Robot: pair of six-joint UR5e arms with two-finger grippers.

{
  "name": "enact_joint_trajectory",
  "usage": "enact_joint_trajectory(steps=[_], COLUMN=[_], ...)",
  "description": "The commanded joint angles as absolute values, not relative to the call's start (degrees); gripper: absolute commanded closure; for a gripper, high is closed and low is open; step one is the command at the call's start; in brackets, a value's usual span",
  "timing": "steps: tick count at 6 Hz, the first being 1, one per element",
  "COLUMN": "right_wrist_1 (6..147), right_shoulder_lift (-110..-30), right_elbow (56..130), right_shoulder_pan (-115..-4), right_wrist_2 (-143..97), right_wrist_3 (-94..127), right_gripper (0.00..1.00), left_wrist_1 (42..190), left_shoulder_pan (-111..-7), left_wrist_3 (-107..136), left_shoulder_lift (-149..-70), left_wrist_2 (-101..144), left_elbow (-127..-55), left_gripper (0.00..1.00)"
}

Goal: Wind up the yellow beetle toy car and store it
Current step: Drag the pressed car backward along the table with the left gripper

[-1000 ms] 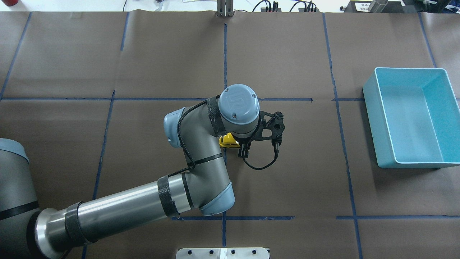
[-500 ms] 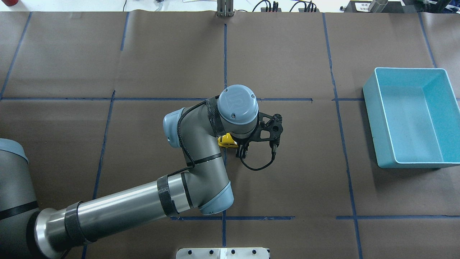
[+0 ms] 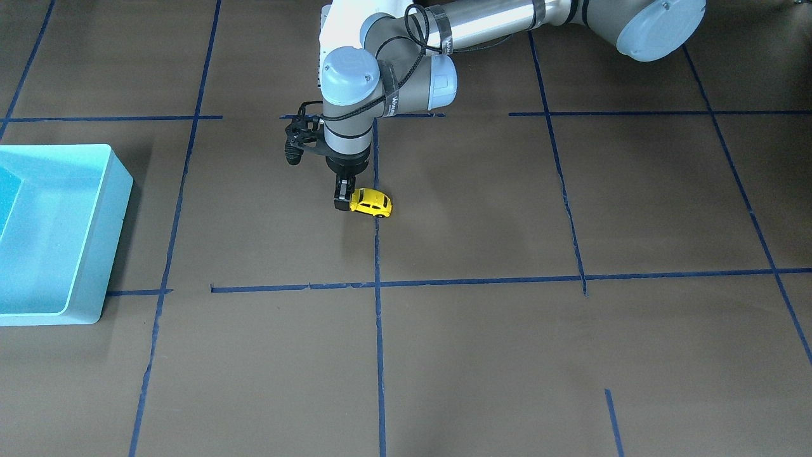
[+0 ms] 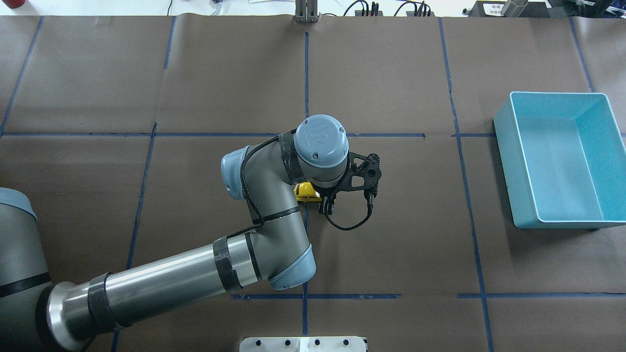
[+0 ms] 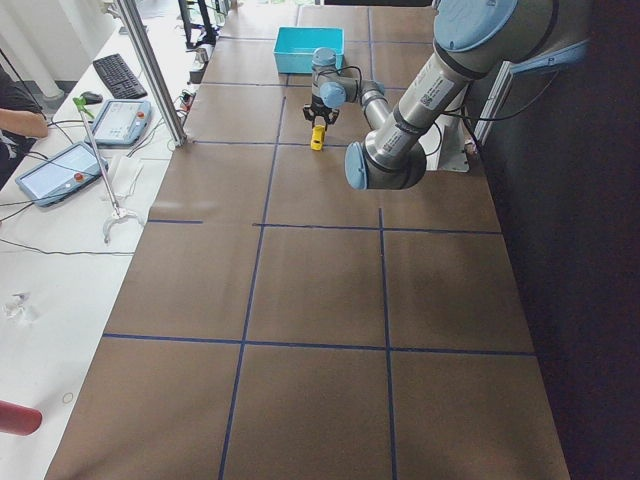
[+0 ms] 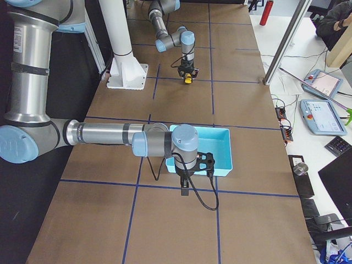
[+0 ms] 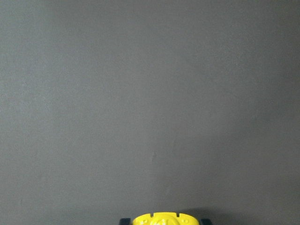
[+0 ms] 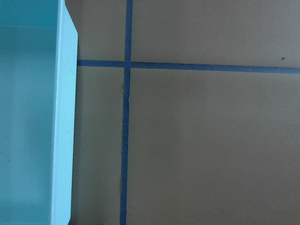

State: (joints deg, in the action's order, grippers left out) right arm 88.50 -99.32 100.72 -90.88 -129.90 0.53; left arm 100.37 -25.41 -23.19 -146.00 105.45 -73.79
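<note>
L claw [image 3: 343, 204]: points straight down at mid-counter, fingers pinched in on one end of the yellow beetle toy car [image 3: 372, 202]. Its wrist cam shows a dark fingertip [image 7: 124, 221] either side of the yellow roof, so it's got hold of it.
Car: sits low at the counter [image 3: 507, 355], shadow tight beneath it; can't tell from here if the wheels touch. Lies lengthwise L–R, straddling the blue tape line [image 3: 379, 330] that runs near-to-far down the middle. The gripped end is the one facing the bin; the rest of the body sticks out toward the robot's left.
L arm [image 4: 171, 283]: comes in low from the robot's left, elbow bent, wrist folded over so its grey-blue cap hides most of the car from above — only a yellow sliver shows there.
Cable [image 4: 348, 227]: black loop hanging off the wrist, on the bin side of the claw.
Bin [image 4: 513, 171]: light blue, open-topped, at the robot's right end of the counter, well apart from the car.
R claw [image 6: 185, 191]: points down over the counter just beside the bin's outer wall, on the side away from the car. It's seen only from the end cam, and its own wrist cam shows just bin rim and tape, so can't tell if it's open or closed.
</note>
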Motion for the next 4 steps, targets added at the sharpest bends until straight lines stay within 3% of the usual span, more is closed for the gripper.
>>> enact_joint_trajectory(steps=[1,4], right_wrist_1=[88.42,88.51], right_shoulder_lift=[-99.32,-99.32], right_elbow=[100.72,100.72], right_shoulder_pan=[-90.88,-90.88], right_wrist_2=[-129.9,-129.9], right_wrist_3=[0.53,0.53], right_gripper=[0.0,0.0], left_wrist_1=[100.37,103.18], left_shoulder_pan=[-26.88,-27.94], left_wrist_3=[-22.85,-22.76], left_shoulder_lift=[-144.94,-138.71], left_wrist_2=[107.39,109.33], left_elbow=[-73.74,-76.71], left_gripper=[0.91,0.91])
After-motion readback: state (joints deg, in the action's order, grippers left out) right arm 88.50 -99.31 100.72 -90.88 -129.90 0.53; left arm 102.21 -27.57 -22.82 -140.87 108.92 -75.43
